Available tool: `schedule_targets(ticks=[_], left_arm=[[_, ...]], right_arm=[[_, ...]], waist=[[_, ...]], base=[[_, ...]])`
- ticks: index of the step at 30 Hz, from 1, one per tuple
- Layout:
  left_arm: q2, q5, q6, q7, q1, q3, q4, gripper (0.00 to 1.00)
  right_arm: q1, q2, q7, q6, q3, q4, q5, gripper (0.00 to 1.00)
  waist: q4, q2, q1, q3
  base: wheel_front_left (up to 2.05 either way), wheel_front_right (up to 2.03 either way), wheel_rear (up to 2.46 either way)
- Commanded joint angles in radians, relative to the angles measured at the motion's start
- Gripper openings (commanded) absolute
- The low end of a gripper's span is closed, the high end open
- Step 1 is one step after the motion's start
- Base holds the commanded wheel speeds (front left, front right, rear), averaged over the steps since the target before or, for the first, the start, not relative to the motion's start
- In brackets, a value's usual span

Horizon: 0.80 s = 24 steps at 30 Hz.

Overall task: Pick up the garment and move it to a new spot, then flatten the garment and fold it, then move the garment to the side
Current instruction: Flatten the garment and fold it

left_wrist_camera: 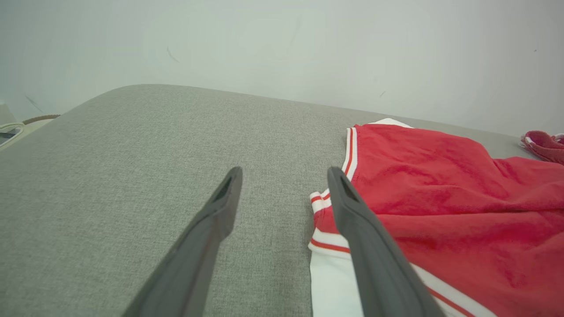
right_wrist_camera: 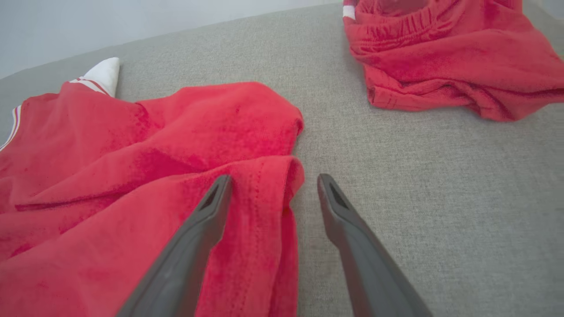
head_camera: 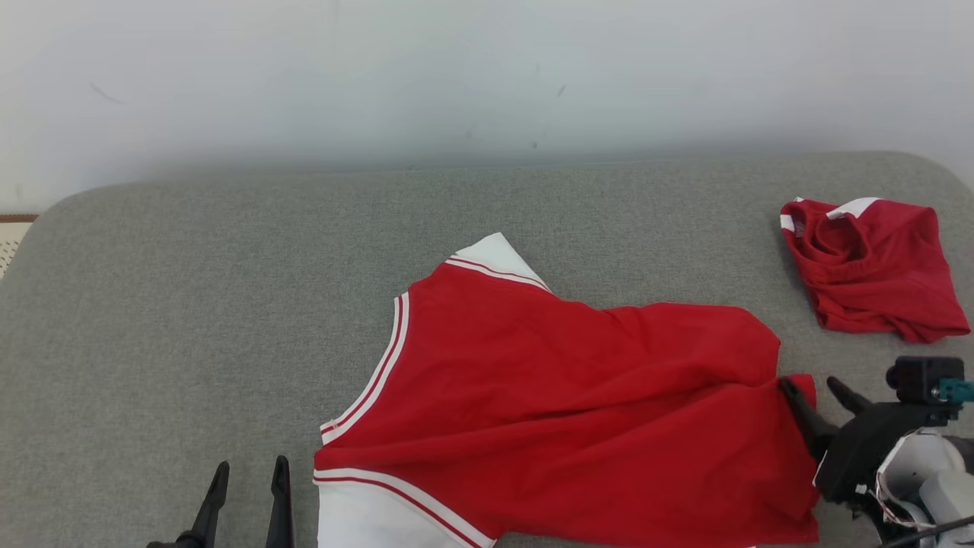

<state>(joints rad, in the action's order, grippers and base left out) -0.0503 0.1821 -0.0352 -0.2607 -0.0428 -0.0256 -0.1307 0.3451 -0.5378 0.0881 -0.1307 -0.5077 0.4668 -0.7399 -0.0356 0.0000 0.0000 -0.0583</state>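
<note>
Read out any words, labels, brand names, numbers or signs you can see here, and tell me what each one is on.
No readable text anywhere.
Red jersey: plain red fabric with white panels and striped trim, no print or number showing.
Crumpled red garment: no tag or lettering visible.
Grey padded surface and wall: only faint scuff marks, no signs.

Bright, even, diffuse light, no clear source, no glare. Shadows soft & faint: a thin dark line under the red jersey (head_camera: pixel 563 396) where its edges meet the grey pad (head_camera: pixel 190 304), w/ darker streaks in the folds at the jersey's right end. Behind the jersey the wall (head_camera: pixel 456 68) looks hazy, washed-out; pad's far edge is soft there. Wrist views: wide-angle bowing toward frame edges; jersey red oversaturated, slightly grainy; pad weave beside jersey sharp.
</note>
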Motion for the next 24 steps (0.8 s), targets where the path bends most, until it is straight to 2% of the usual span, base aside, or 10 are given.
schedule_targets(ticks=[1, 8, 17, 22, 23, 24], left_arm=[[-0.001, -0.011, 0.005, -0.004, -0.012, 0.003, -0.002, 1.0], [-0.001, -0.013, 0.009, -0.004, -0.021, 0.0, -0.002, 1.0], [-0.001, -0.009, -0.001, -0.004, -0.029, -0.01, -0.002, 1.0], [-0.001, -0.006, 0.0, -0.004, -0.037, -0.015, 0.0, 1.0], [-0.001, -0.007, 0.001, -0.004, -0.039, -0.017, -0.001, 1.0], [-0.001, -0.007, 0.001, -0.004, -0.041, -0.019, -0.002, 1.0]], right_arm=[[0.053, 0.014, -0.039, 0.0, -0.007, 0.046, -0.02, 1.0], [0.157, 0.029, -0.04, 0.0, -0.084, 0.183, -0.013, 1.0], [0.243, 0.048, 0.096, 0.0, -0.221, 0.326, -0.107, 1.0], [0.291, 0.06, 0.096, 0.0, -0.285, 0.368, -0.138, 1.0], [0.298, 0.065, 0.096, 0.0, -0.299, 0.373, -0.145, 0.46], [0.308, 0.068, 0.089, 0.0, -0.314, 0.376, -0.149, 0.11]], waist=[[-0.006, 0.0, 0.0, -0.006], [-0.019, 0.0, 0.0, -0.022], [-0.034, 0.0, 0.0, -0.038], [-0.037, 0.0, 0.0, -0.05], [-0.039, 0.0, 0.0, -0.052], [-0.041, 0.0, 0.0, -0.054]], base=[[0.0, 0.0, 0.0], [0.0, 0.0, 0.0], [0.0, 0.0, 0.0], [0.0, 0.0, 0.0], [0.0, 0.0, 0.0], [0.0, 0.0, 0.0]])
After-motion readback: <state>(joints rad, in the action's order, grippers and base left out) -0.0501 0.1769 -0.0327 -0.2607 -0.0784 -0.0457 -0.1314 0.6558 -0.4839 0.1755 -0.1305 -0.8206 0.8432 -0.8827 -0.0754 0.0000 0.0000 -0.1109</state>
